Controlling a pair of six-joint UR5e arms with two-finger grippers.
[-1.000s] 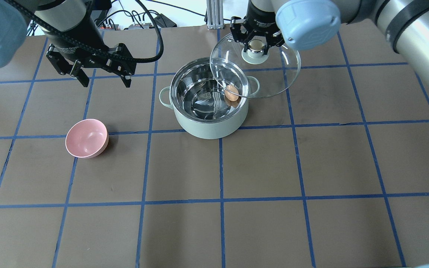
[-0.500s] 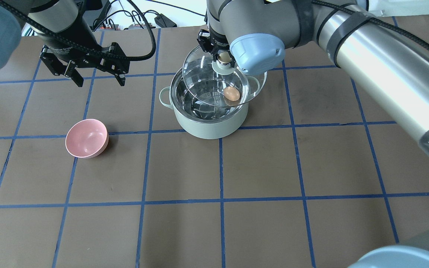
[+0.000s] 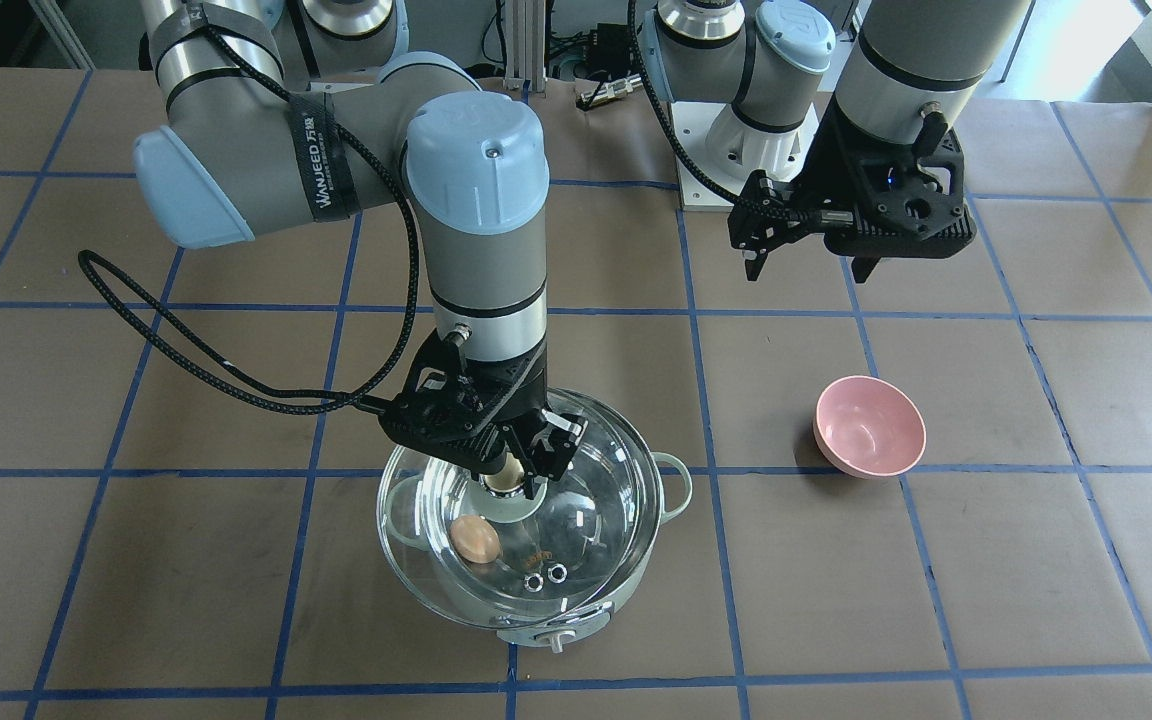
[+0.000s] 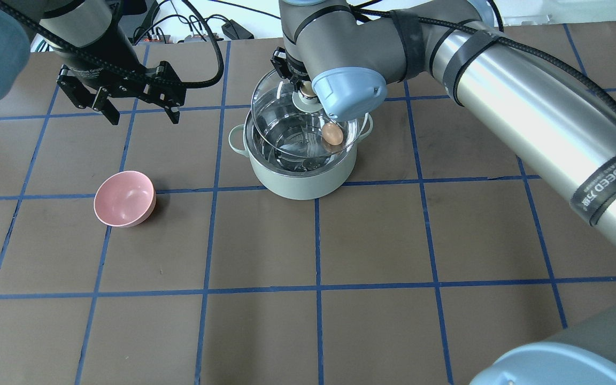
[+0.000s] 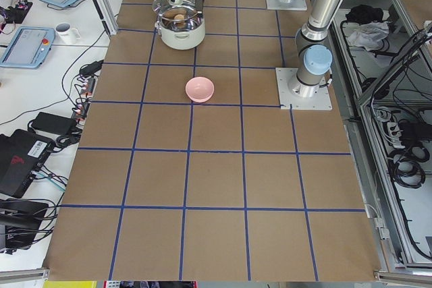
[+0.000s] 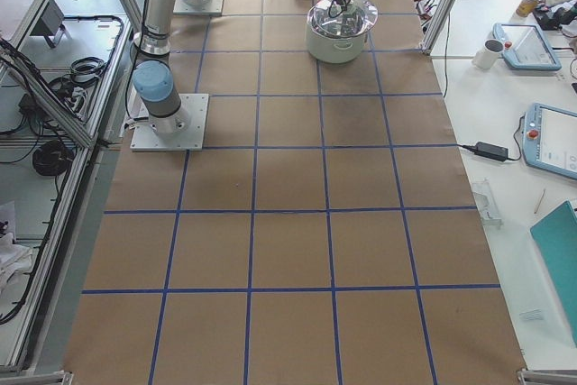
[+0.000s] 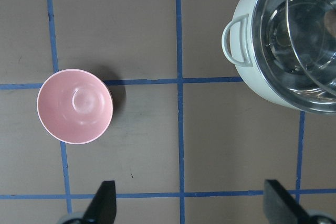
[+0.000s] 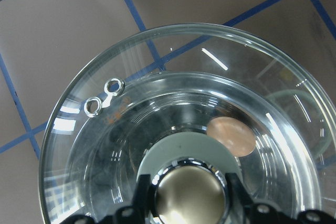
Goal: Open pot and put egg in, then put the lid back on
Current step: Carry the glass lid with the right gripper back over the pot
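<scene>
We see a table (image 4: 372,235) covered in brown paper and ruled into large squares by blue tape. We take the overhead view as our clock face, with 12 o'clock pointing away from the robot. The pot (image 4: 297,184) stands a little toward 12 from the table's middle, its near edge over a crossing of tape lines. The egg (image 4: 332,133) lies inside on the steel floor, against the wall at the pot's 3 o'clock.

The right gripper (image 8: 187,195) is clamped on the beige knob (image 3: 503,486) of the lid (image 3: 586,520). It holds the glass over the pot's mouth. In the overhead view the lid's rim sits shifted toward 12 to 1 o'clock from the pot's rim, so it is not seated flush. We cannot tell whether the two touch anywhere.

The left gripper (image 4: 143,118) hangs above bare paper at the pot's 9 to 10 o'clock, its fingers wide apart and holding nothing. A pink bowl (image 4: 124,198) rests upright on the paper at the pot's 8 o'clock, well apart from it.

Around the table, the side views show white benches carrying teach pendants (image 5: 25,45), a mug (image 5: 65,31) and loose cables. Aluminium frame posts stand at the table's edges. Each arm rises from a square base plate (image 5: 304,92) set on the paper.
</scene>
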